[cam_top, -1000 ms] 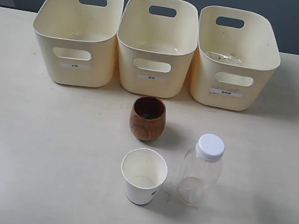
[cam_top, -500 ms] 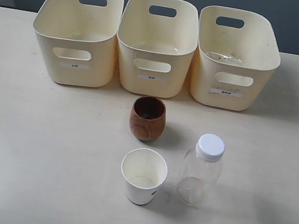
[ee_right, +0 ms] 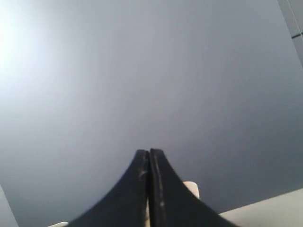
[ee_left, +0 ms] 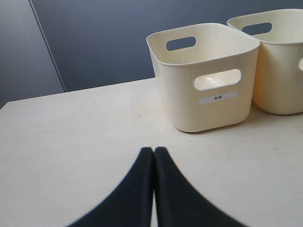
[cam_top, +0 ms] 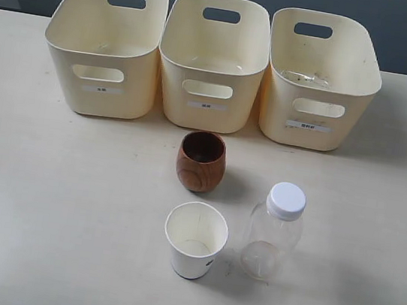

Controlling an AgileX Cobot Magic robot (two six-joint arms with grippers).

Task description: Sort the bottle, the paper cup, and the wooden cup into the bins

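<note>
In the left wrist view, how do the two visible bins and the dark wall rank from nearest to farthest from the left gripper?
1. Labelled bin: straight ahead of the shut left gripper, nearest.
2. Second bin: beside the first one, partly cut off by the picture's edge.
3. Dark wall: in the background, beyond both bins.

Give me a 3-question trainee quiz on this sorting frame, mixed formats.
1. True or false: the wooden cup stands nearer the bins than the paper cup does.
2. Which item wears a white cap? A) paper cup B) bottle C) wooden cup
3. Fill in: the left hand is ____, holding nothing.

Key: 1 true; 2 B; 3 shut
</note>
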